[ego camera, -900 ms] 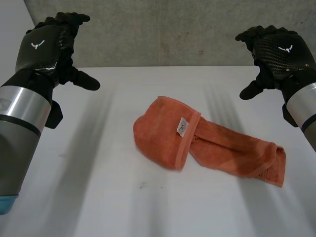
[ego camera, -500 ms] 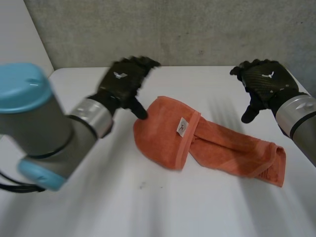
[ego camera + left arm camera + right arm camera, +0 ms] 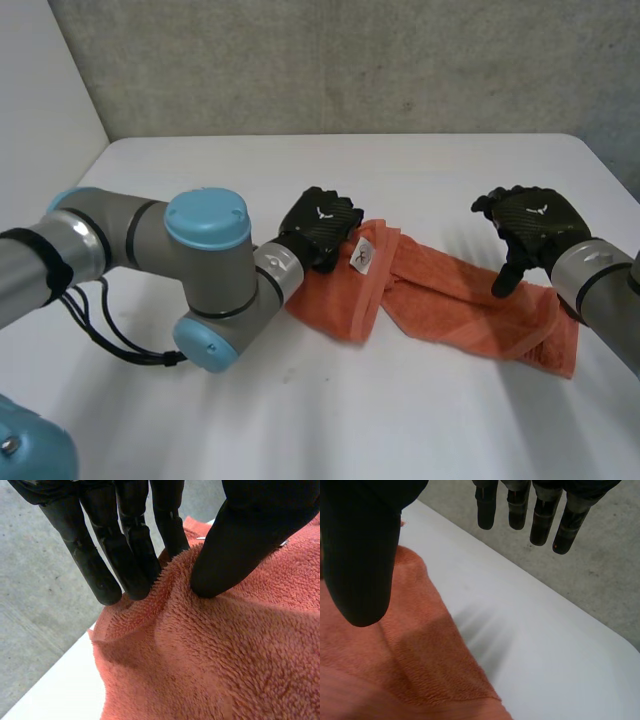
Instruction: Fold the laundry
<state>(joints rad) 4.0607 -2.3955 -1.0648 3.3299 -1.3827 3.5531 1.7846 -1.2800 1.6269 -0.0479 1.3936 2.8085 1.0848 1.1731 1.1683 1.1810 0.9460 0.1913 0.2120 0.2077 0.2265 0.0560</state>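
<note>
Orange terry towel [image 3: 450, 300], crumpled, perhaps loosely folded, mid-table

A white table [image 3: 420, 170] stands in the room; its top is smooth and matt, and its far right corner is rounded. Behind it rises a grey concrete wall [image 3: 350, 60] with small spots and pores. At the left, a plain white wall [image 3: 40, 90] meets it. The light is soft. In the right wrist view, a grey concrete surface [image 3: 600, 560] lies beyond the table's edge; wall or floor, I cannot tell.
</note>
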